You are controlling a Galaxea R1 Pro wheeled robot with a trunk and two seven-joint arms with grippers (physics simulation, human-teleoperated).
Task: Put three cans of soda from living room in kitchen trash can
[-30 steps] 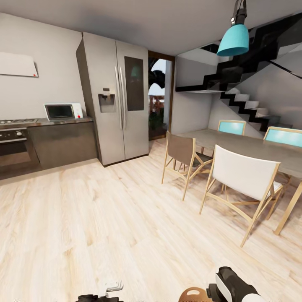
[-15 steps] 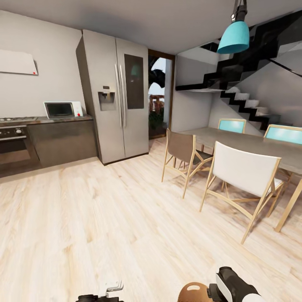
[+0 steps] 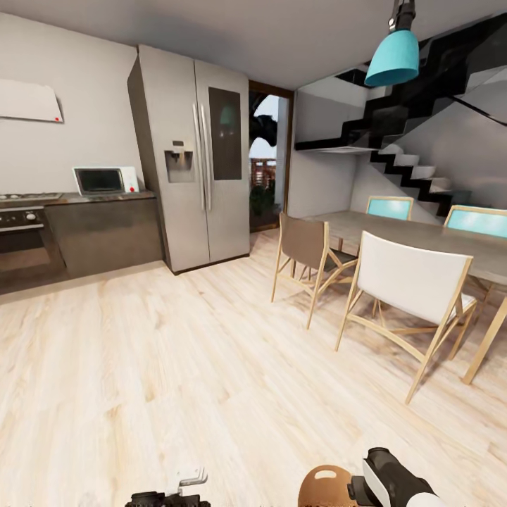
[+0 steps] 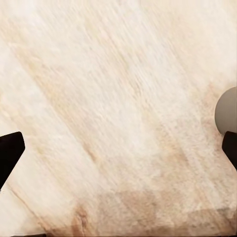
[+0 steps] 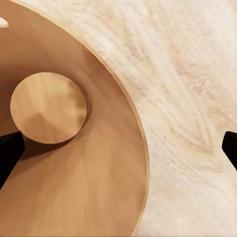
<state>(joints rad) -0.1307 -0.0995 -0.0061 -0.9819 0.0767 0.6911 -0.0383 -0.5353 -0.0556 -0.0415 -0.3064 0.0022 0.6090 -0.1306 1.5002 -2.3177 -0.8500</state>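
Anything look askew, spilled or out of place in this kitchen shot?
Nothing spilled or damaged. The fridge, microwave and dining chairs stand upright. One oddity: the trash can sits right under the right pincer over the plank floor, its brown inside showing no soda cans.

Pale plank floor [image 3: 176, 366]; steel fridge [image 3: 190, 155] beside dark cabinets [image 3: 105, 236] bearing a microwave [image 3: 105, 181]; dining table [image 3: 422, 239] with wooden chairs [image 3: 412, 292]; teal pendant lamp [image 3: 392, 60]; black staircase [image 3: 415, 169] stood behind.
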